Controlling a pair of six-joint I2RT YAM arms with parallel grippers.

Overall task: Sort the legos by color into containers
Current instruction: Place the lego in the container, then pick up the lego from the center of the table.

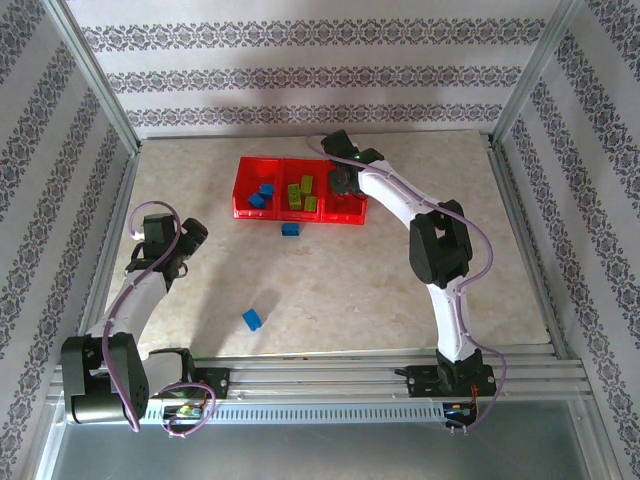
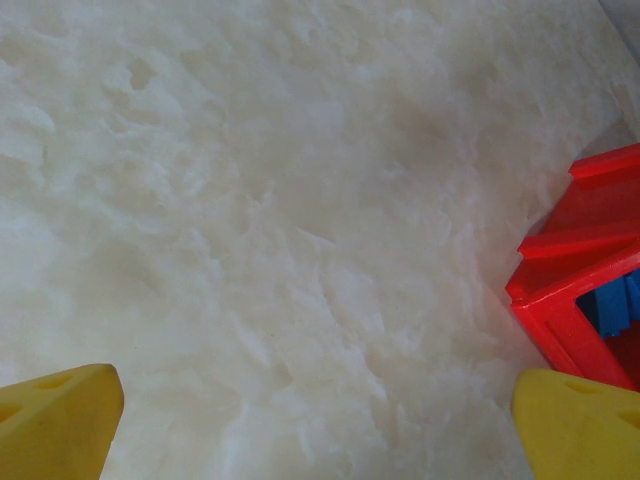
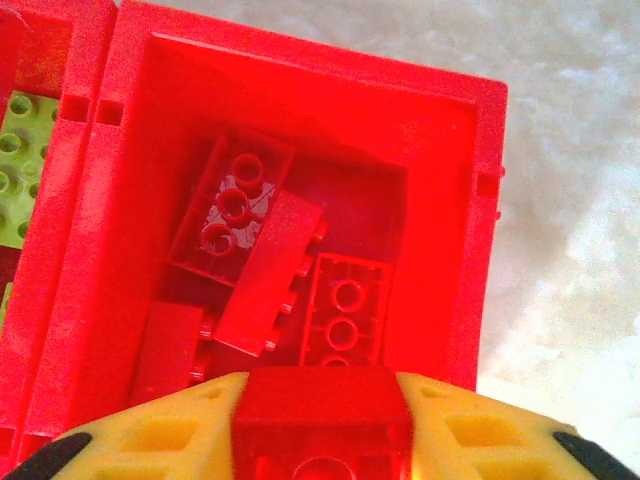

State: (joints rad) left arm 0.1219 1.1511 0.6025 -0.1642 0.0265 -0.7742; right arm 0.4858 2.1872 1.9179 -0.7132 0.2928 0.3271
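1. Red brick is sitting between the yellow fingers of the right gripper. The fingers are pressing on both of its sides with no gap showing, so I judge it held.
2. That gripper is hanging directly above the tray's right compartment, presumably so the brick drops among its own colour. Several red bricks are lying there already, straight below the held one.
3. Green bricks are lying in the middle compartment and blue bricks in the left one.
4. One blue brick is lying on the table just beside the tray's near wall. A second blue brick is lying well apart from it, nearer the arm bases. Both are awaiting sorting.
5. The left gripper is standing wide open and holding nothing. It is hovering over bare table left of the tray, whose corner is showing just beside its right finger.
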